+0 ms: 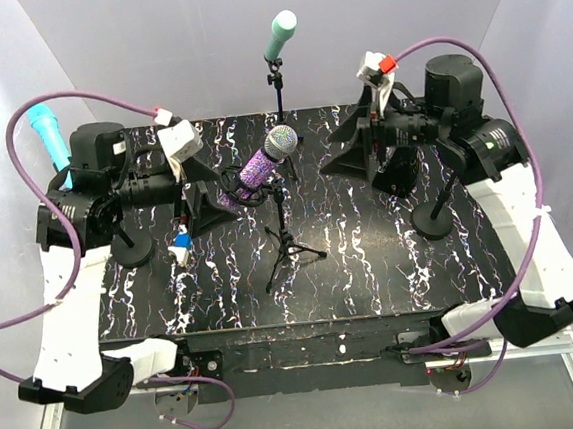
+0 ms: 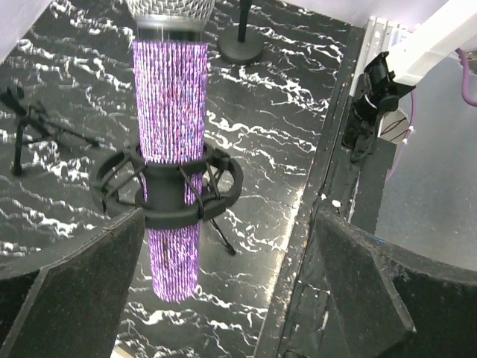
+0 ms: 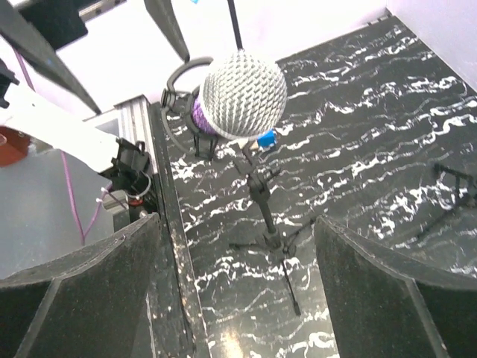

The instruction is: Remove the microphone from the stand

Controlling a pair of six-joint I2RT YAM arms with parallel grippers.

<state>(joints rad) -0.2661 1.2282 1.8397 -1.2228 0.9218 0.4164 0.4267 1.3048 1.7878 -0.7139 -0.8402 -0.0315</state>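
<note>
Not done: purple glitter microphone (image 2: pixel 170 97) sits in shock mount (image 2: pixel 223 175) on tripod stand (image 1: pixel 286 237). Left gripper (image 2: pixel 227 224) jaws apart, mic tail just ahead, no contact seen. Right gripper (image 3: pixel 237 224) jaws apart, mic head ahead, well clear. Grasp and pull-out left to do.

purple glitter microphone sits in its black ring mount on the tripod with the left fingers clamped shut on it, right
No. The purple glitter microphone does sit in the black ring mount on the tripod, but the left fingers are open, spread wide apart rather than clamped on it, as the left wrist view shows.
</note>
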